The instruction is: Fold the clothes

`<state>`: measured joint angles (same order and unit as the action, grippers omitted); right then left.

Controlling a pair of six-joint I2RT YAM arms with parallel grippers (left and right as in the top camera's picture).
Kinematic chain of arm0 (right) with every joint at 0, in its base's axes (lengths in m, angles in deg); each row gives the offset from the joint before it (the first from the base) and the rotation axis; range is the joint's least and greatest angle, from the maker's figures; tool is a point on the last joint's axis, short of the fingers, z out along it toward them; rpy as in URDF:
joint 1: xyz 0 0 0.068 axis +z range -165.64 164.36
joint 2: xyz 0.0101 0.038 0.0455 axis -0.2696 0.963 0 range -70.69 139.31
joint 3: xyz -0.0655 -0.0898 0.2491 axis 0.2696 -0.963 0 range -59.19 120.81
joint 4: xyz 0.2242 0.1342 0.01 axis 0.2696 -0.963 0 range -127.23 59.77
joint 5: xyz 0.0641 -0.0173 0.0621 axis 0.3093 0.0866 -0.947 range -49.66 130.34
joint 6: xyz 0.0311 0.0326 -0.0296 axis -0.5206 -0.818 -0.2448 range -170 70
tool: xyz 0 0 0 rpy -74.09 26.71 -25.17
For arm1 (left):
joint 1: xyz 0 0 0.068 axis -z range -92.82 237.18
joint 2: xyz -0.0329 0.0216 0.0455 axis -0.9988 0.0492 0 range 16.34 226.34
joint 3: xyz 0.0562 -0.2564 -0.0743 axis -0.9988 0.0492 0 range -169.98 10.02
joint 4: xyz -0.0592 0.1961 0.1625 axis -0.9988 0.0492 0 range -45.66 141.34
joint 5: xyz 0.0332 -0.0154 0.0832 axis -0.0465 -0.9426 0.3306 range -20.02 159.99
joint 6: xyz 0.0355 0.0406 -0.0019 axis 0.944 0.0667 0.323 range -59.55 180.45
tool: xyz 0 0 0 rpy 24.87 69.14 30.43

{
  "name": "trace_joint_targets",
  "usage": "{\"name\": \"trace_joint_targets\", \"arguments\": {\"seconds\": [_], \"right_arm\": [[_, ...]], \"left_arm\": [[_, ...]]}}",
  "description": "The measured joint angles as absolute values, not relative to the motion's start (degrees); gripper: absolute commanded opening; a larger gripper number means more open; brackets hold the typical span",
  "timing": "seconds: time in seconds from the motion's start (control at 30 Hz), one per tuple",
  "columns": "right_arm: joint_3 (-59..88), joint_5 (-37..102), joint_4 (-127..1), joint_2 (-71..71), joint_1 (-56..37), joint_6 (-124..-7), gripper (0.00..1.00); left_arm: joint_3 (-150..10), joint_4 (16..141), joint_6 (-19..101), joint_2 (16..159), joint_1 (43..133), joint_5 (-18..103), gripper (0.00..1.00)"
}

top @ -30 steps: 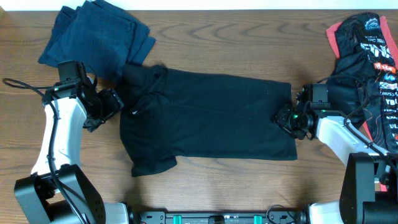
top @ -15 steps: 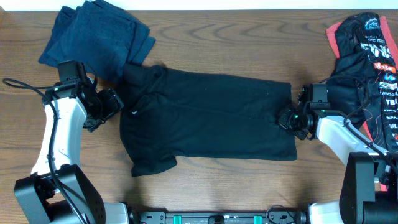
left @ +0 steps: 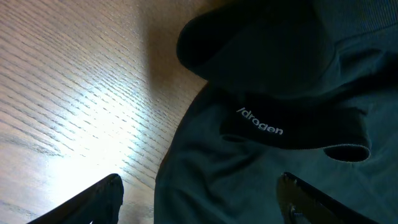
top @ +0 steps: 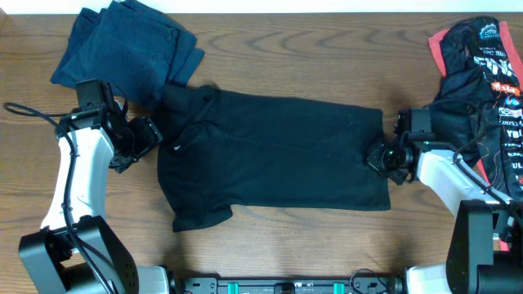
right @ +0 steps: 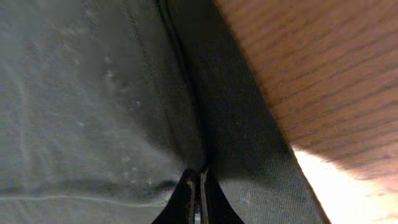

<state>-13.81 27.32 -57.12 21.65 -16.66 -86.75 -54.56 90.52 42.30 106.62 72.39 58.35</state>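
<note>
A black T-shirt [top: 270,155] lies spread flat across the middle of the wooden table, collar to the left. My left gripper [top: 145,137] is open at the shirt's left edge by the collar; in the left wrist view its fingers [left: 199,199] straddle the fabric [left: 261,162] near a white-lettered collar label [left: 260,126]. My right gripper [top: 382,155] sits at the shirt's right hem. In the right wrist view its fingers [right: 199,186] are shut on a fold of the hem [right: 186,124].
A folded dark blue garment [top: 127,49] lies at the back left, touching the shirt's collar. A heap of black and red printed clothes [top: 482,73] lies at the right edge behind my right arm. Bare wood runs along the table's front [top: 278,237].
My right gripper has shifted very slightly right at the hem. The left arm and the shirt have not moved.
</note>
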Motion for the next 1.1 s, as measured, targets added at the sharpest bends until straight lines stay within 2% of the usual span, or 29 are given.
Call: {"name": "trace_joint_targets", "arguments": {"seconds": [0.33,0.87,0.9,0.93,1.1], "right_arm": [[-5.33,29.99,-66.48,21.71,-18.17,-84.59,0.01],[-4.78,35.30,-71.20,21.73,-24.86,-82.40,0.01],[-4.78,35.41,-71.22,21.73,-24.92,-82.25,0.02],[-4.78,35.43,-71.20,21.73,-25.01,-81.99,0.02],[-4.78,35.50,-71.11,21.73,-25.03,-81.07,0.02]], "left_arm": [[-54.56,90.52,42.30,106.62,72.39,58.35,0.81],[-54.56,90.45,42.30,106.62,72.39,58.35,0.80],[-54.56,90.43,42.30,106.62,72.39,58.35,0.81],[-54.56,90.43,42.32,106.62,72.39,58.35,0.88],[-54.56,90.28,42.50,106.62,72.39,58.35,0.91]]}}
